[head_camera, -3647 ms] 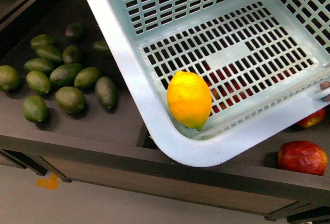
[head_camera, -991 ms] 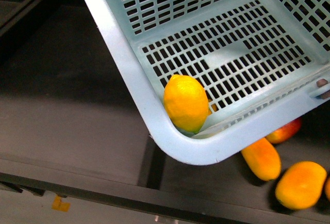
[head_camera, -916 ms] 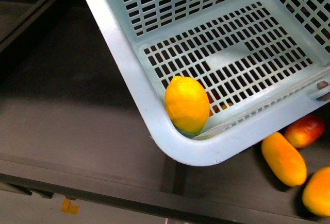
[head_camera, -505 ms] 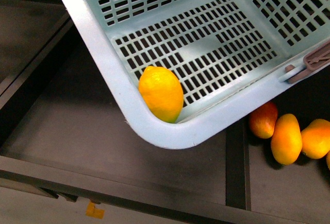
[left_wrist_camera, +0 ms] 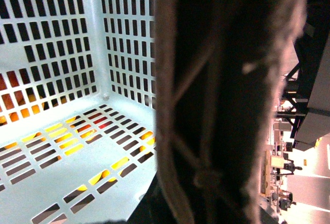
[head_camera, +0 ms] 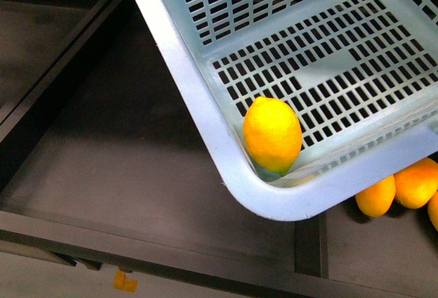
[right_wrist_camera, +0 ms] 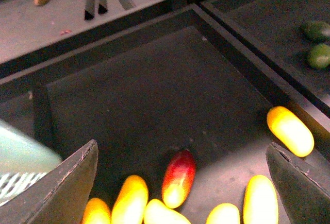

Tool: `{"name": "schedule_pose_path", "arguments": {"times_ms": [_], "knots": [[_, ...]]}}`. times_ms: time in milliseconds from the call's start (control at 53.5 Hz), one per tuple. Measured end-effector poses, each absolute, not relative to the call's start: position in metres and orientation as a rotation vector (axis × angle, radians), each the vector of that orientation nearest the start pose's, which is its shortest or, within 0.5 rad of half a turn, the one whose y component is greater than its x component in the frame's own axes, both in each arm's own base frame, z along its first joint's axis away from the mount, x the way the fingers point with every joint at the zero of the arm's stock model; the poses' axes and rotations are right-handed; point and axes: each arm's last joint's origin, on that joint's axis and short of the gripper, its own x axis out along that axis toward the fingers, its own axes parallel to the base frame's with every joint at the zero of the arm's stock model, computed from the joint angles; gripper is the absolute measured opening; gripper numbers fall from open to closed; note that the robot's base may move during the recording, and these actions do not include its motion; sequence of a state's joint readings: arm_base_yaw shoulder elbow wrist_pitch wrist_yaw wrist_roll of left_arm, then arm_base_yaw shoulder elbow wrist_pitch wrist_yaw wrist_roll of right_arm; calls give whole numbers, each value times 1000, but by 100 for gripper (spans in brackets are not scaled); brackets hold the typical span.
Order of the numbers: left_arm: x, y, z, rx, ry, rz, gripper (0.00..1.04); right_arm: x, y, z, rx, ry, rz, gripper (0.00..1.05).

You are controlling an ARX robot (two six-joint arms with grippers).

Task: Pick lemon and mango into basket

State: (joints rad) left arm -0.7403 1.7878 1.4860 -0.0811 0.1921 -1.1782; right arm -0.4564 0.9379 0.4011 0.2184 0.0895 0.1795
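The right gripper (right_wrist_camera: 181,148) hangs with its two dark, flat-faced fingers (right_wrist_camera: 69,183) wide apart over a compartment of the counter (right_wrist_camera: 134,90), and the mango (right_wrist_camera: 179,177) lies on the surface below, between them. It is a smooth, elongated fruit, deep red shading to yellow at one end, and it sits just beside a loose row of plain yellow mangoes (right_wrist_camera: 129,201); another of these (right_wrist_camera: 290,130) lies apart near the compartment's edge. Whether the left gripper is apart or clamped I cannot tell: a blurred dark bar (left_wrist_camera: 221,100) with brownish edges fills the middle of the left wrist view. Behind it are the pale, slotted plastic walls of the basket (left_wrist_camera: 51,38), with yellow and red showing through the floor slots. In the front view the basket (head_camera: 185,72) is tilted above the counter. The lemon (head_camera: 272,135), a bright yellow oval with a greenish tip, rests inside it against the rounded near corner. The counter is dark and matte, split into shallow compartments by raised black rails. Two dark green fruits (right_wrist_camera: 315,30) lie in a neighbouring compartment. The floor (head_camera: 55,277) below is pale grey, with a small orange scrap (head_camera: 124,281) on it.
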Motion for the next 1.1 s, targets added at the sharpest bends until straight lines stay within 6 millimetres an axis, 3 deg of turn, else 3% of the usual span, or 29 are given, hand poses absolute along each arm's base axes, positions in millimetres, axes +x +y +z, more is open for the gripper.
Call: {"name": "schedule_pose_path", "arguments": {"times_ms": [112, 262, 393, 598, 823, 1103], "knots": [[307, -283, 310, -973, 856, -562, 5, 200, -148, 176, 263, 388, -543, 96], [308, -282, 310, -965, 843, -553, 5, 228, -183, 111, 262, 575, -603, 96], [307, -283, 310, -970, 859, -567, 5, 246, -187, 62, 304, 706, -589, 96], [307, -284, 310, -970, 857, -566, 5, 279, -180, 16, 355, 799, -556, 96], [307, -283, 310, -969, 853, -562, 5, 317, -164, -7, 382, 834, -492, 96], [307, -284, 310, -970, 857, -566, 5, 331, -164, -27, 414, 864, -486, 96]]}}
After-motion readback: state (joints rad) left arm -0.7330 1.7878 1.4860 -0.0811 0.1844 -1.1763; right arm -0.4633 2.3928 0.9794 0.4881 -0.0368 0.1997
